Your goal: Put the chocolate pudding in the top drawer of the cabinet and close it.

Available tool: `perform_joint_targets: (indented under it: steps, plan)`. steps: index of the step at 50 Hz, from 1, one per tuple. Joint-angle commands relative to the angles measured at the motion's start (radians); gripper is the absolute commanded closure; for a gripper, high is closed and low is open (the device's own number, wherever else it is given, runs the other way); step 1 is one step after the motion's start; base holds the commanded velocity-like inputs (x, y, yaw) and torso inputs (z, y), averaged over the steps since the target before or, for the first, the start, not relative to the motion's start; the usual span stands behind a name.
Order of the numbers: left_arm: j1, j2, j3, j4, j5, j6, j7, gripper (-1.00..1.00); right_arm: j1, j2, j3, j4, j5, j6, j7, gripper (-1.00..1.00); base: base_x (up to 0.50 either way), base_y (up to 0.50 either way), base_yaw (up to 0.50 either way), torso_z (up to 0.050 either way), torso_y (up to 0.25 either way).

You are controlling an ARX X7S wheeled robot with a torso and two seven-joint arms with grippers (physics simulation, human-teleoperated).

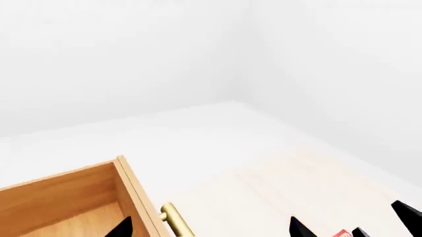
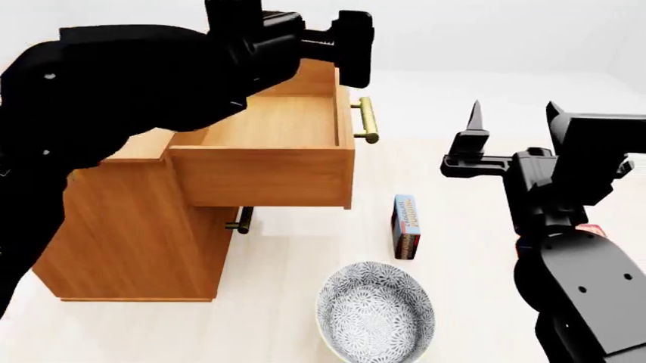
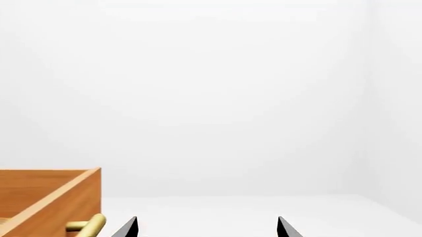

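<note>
A small chocolate pudding carton [image 2: 406, 226] with a light-blue face stands on edge on the pale table [image 2: 272, 333], just beyond a patterned bowl [image 2: 376, 311] and to the right of the cabinet [image 2: 131, 234]. Neither gripper touches it. The top drawer [image 2: 271, 151] is pulled fully out and looks empty, its brass handle [image 2: 365, 119] facing right. The right gripper [image 2: 510, 121] hovers well above the table, beyond and right of the carton, jaws spread wide and empty. The left gripper [image 2: 349, 45] hangs over the drawer's far end; its fingertips show parted with nothing between them. With the drawer open, picking up comes next: probably the right gripper must descend and close across the carton's thin sides.
</note>
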State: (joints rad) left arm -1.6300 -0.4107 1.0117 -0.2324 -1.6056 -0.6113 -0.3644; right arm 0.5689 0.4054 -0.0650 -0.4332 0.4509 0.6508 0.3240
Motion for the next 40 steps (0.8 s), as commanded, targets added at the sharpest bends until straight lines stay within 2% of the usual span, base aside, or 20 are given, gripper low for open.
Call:
perform_joint_targets:
  steps: [1, 15, 18, 22, 30, 40]
  plan:
    - [0.063, -0.193, -0.059, 0.355, 0.065, 0.088, -0.207, -1.00, 0.009, -0.013, -0.020, 0.012, -0.009, -0.013, 0.003, -1.00, 0.00, 0.00, 0.00, 0.000, 0.000]
    - [0.286, -0.437, -0.106, 0.672, 0.224, 0.277, -0.262, -1.00, -0.029, -0.010, -0.033, -0.035, -0.017, -0.035, 0.010, -1.00, 0.00, 0.00, 0.00, 0.000, 0.000]
    - [0.326, -0.500, -0.125, 0.793, 0.227, 0.306, -0.339, -1.00, -0.037, -0.005, -0.032, -0.050, -0.015, -0.035, 0.011, -1.00, 0.00, 0.00, 0.00, 0.000, 0.000]
    - [0.387, -0.564, -0.134, 0.889, 0.263, 0.348, -0.384, -1.00, -0.042, 0.002, -0.028, -0.073, -0.007, -0.025, 0.013, -1.00, 0.00, 0.00, 0.00, 0.000, 0.000]
    - [0.530, -0.608, -0.121, 0.896, 0.413, 0.465, -0.343, -1.00, -0.064, 0.013, -0.011, -0.097, 0.013, -0.023, 0.009, -1.00, 0.00, 0.00, 0.00, 0.000, 0.000]
    - [0.656, -0.677, -0.112, 0.933, 0.522, 0.575, -0.327, -1.00, -0.077, 0.024, -0.006, -0.105, 0.028, -0.020, 0.000, -1.00, 0.00, 0.00, 0.00, 0.000, 0.000]
